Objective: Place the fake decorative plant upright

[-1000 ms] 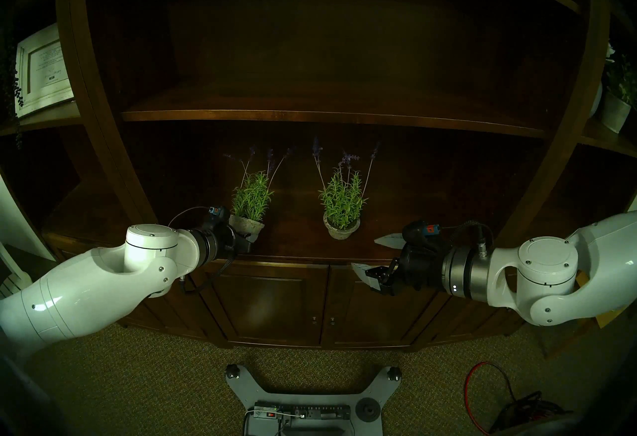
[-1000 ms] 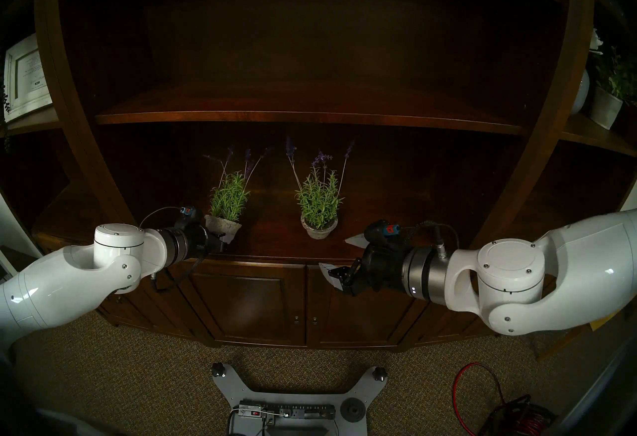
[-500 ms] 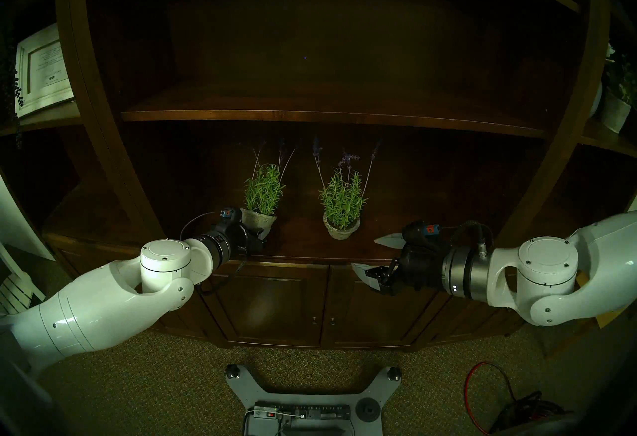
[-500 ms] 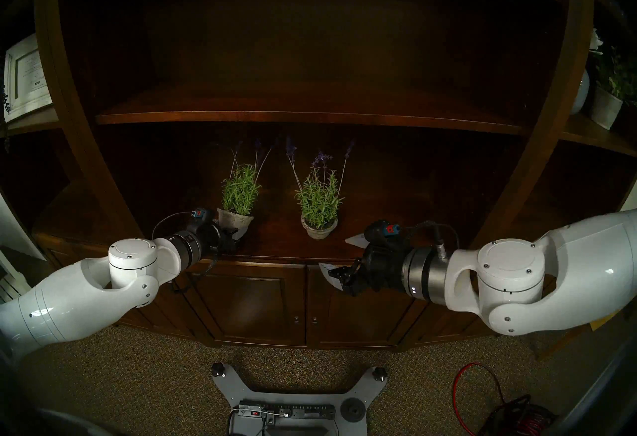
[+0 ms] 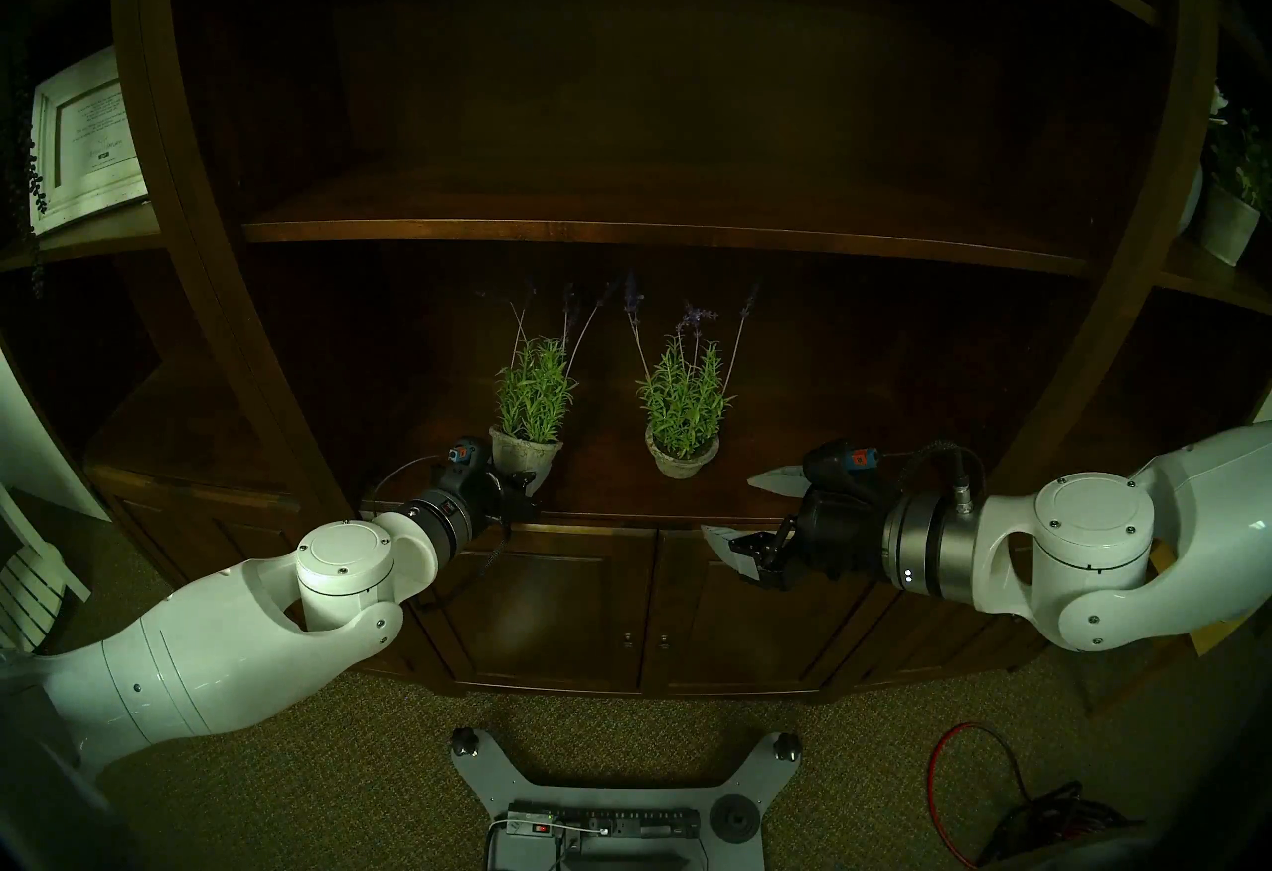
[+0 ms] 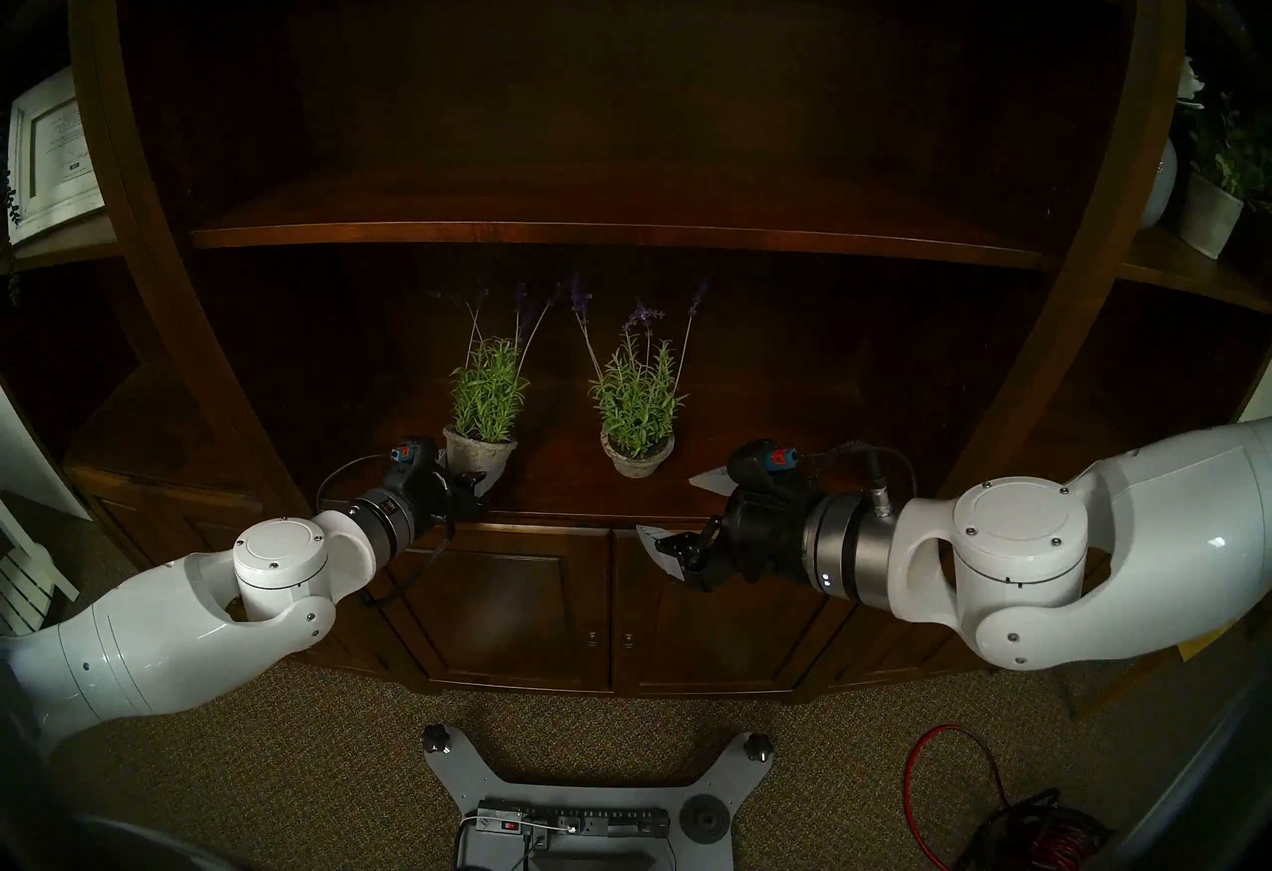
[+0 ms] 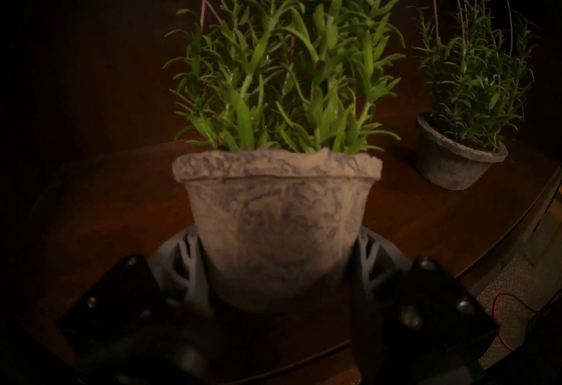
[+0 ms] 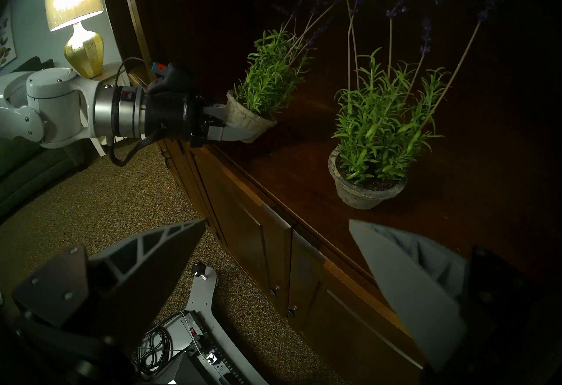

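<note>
Two grippers in view. Nearest the head camera, the robot's base plate (image 5: 606, 787) with a power strip sits on the carpet; a red cable (image 5: 963, 773) lies coiled at lower right.

Right gripper (image 5: 740, 515): jaws spread wide and empty, hanging in front of the cabinet's edge, well apart from both pots. In its own wrist view the two grey fingers (image 8: 158, 250) frame the cabinet doors and the floor.

Left gripper (image 5: 530, 483): jaws clenched on the lower body of the held potted plant (image 5: 526, 460), one ribbed grey finger on each side of the pot in the left wrist view (image 7: 281, 223). Pot is still tilted, top leaning back into the shelf, green foliage and thin purple-tipped stems rising straight from it. It sits low over the cabinet top (image 5: 791, 491), near the front edge, left of centre. Whether its base touches the wood I cannot tell: the fingers and shadow hide the underside.

Second potted plant (image 5: 683, 456): standing upright on the same surface to the right of the held one, apart from it, ungripped.

Farther back: dark wooden shelf (image 5: 654, 233) above both plants. A framed picture (image 5: 86, 140) stands on a side shelf at far left, a white planter (image 5: 1228, 222) at far right.
</note>
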Action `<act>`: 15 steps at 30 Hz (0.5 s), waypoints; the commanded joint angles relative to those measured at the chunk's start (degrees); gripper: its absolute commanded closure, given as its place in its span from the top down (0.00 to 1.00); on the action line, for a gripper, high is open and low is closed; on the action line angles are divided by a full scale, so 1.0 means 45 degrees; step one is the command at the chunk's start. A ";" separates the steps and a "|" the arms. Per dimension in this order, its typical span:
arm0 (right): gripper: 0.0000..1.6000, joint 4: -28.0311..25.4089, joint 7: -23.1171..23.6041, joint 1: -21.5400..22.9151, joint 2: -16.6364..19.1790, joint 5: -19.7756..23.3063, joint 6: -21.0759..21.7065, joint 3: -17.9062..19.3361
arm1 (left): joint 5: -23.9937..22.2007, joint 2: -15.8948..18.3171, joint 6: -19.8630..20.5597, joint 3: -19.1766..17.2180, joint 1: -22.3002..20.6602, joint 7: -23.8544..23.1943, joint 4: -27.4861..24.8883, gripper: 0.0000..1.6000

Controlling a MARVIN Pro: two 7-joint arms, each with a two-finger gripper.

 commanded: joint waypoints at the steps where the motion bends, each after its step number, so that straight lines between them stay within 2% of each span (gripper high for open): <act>1: 1.00 0.0008 0.0030 0.0122 0.0000 -0.0016 -0.0075 0.0250 | 0.0201 0.0035 -0.0852 -0.0225 0.0019 -0.0146 -0.0057 0.00; 6: 1.00 0.0010 0.0031 0.0116 0.0001 -0.0015 -0.0074 0.0257 | 0.0211 -0.0022 -0.1064 -0.0155 0.0218 -0.0234 0.0304 0.00; 15: 1.00 0.0010 0.0032 0.0115 0.0002 -0.0015 -0.0073 0.0259 | -0.0192 0.0453 -0.0772 -0.0168 0.0559 -0.0282 -0.0037 0.00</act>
